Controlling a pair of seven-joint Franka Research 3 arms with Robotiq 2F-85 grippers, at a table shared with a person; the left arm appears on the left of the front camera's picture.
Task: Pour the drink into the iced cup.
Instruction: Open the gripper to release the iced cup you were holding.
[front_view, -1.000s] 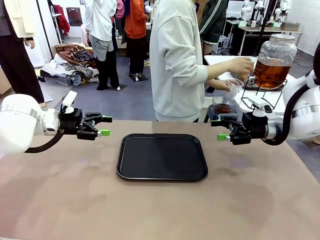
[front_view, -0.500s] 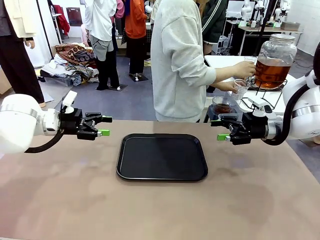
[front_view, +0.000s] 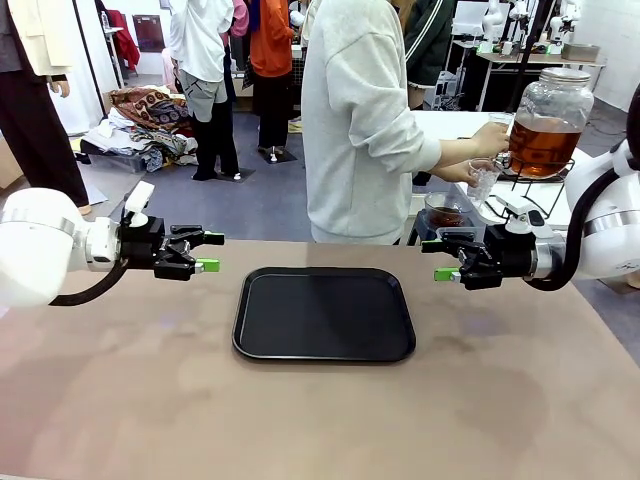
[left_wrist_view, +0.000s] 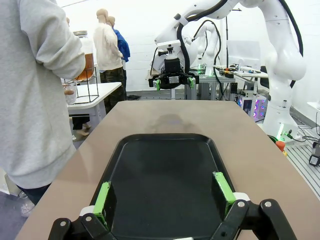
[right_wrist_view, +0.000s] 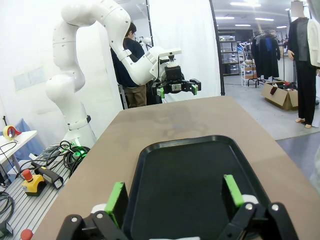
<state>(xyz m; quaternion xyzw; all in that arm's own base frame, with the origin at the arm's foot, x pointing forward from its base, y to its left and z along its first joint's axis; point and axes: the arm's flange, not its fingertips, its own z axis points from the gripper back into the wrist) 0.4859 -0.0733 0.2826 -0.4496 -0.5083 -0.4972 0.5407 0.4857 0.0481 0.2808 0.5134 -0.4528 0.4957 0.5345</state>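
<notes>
The drink, amber-brown, fills a big glass jar on a wire stand on the side table behind the far right corner. A person holds a clear cup under the jar's tap; whether it holds ice is too small to tell. In the left wrist view the jar and cup peek past the grey sleeve. My left gripper hovers open and empty left of the black tray. On the tray's right my right gripper hangs open and empty.
The black tray lies bare in the table's middle between both grippers. A small glass vessel with dark contents stands just beyond the table's far edge near my right gripper. The person stands at the far side.
The person's hand has carried the clear cup to the right, up to the jar's tap. Both arms have stayed still.
</notes>
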